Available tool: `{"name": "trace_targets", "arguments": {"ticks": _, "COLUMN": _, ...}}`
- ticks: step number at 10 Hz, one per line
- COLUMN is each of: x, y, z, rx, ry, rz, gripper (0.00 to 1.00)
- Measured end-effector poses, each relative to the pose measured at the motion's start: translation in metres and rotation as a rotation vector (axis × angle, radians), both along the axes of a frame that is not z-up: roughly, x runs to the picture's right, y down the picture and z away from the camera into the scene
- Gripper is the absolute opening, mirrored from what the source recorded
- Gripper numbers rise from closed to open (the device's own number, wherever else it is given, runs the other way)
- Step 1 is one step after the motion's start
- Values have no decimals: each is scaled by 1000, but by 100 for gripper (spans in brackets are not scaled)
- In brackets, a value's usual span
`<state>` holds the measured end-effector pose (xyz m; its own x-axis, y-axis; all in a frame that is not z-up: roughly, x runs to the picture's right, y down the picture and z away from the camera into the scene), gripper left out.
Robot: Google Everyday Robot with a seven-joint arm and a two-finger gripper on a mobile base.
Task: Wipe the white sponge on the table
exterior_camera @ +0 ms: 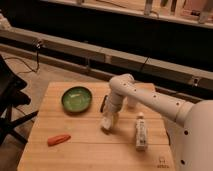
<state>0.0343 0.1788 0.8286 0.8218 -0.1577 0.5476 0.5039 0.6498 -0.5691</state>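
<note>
The white sponge (106, 124) is a small off-white block resting on the wooden table (85, 152), near its middle. My gripper (109, 119) points down onto it from above and is shut on it, holding it against the tabletop. The white arm reaches in from the right and bends down at the elbow above the table's far edge.
A green bowl (77, 98) sits left of the gripper, with a black block (103, 103) between them. A white labelled bottle (141, 131) lies to the right. An orange carrot-like item (59, 139) lies at front left. A dark chair (9, 102) stands off the table's left edge.
</note>
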Motion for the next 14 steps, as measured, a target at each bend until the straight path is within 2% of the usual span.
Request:
{"name": "trace_targets", "arguments": {"ticks": 5, "x": 2, "y": -3, "z": 1, "rx": 5, "ry": 8, "rz": 2, "gripper": 6}}
{"name": "trace_targets", "arguments": {"ticks": 8, "x": -8, "y": -6, "z": 4, "rx": 8, "ry": 9, "rz": 1, "gripper": 6}}
{"name": "trace_targets", "arguments": {"ticks": 14, "x": 5, "y": -1, "z": 0, "rx": 5, "ry": 25, "rz": 1, "gripper": 6}}
